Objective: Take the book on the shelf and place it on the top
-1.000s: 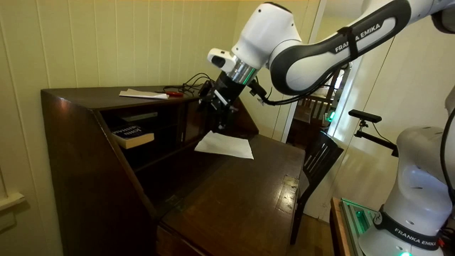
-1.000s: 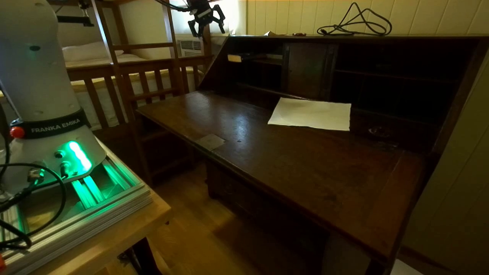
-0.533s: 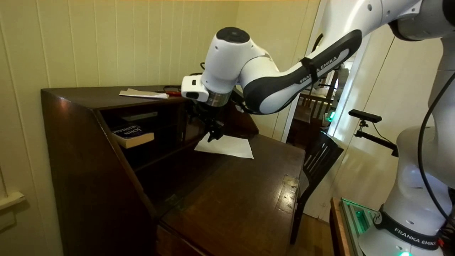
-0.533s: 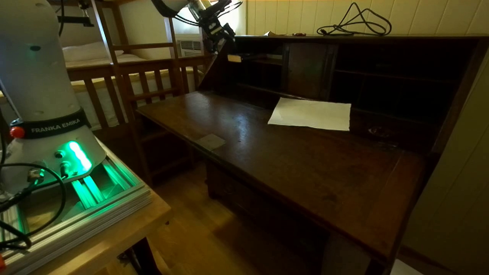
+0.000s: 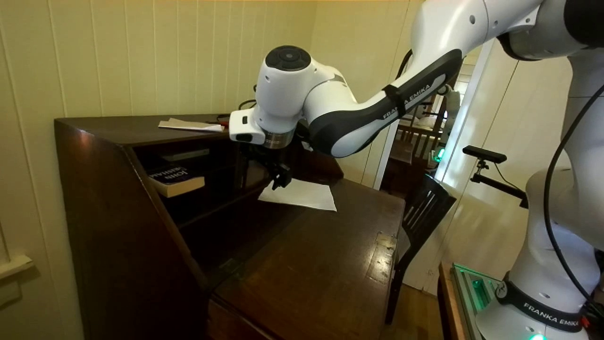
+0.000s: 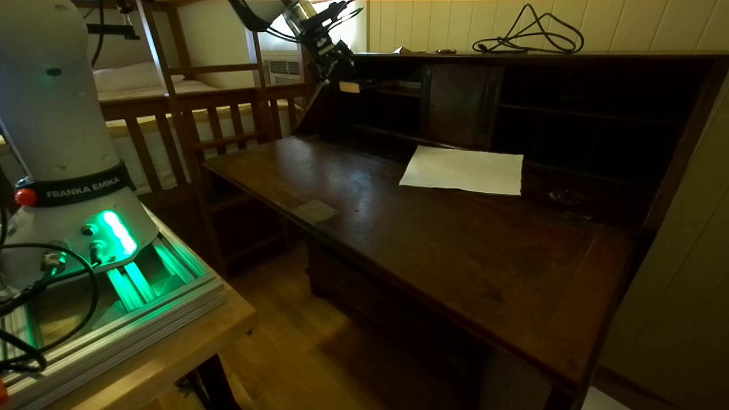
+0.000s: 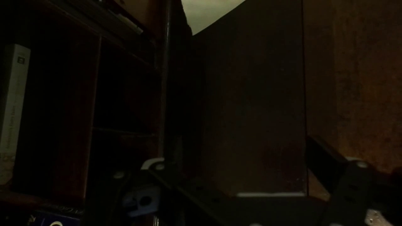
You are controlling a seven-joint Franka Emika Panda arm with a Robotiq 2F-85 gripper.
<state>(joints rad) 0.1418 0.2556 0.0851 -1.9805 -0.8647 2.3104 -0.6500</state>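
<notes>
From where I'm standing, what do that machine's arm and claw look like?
The arm is white and rounded, with dark grey panels, a black strap and a metallic band near its end. A black cable runs alongside. The dark base collar reads FRANKA EMIKA in white. The gripper is black and angular, with jointed fingers.
</notes>
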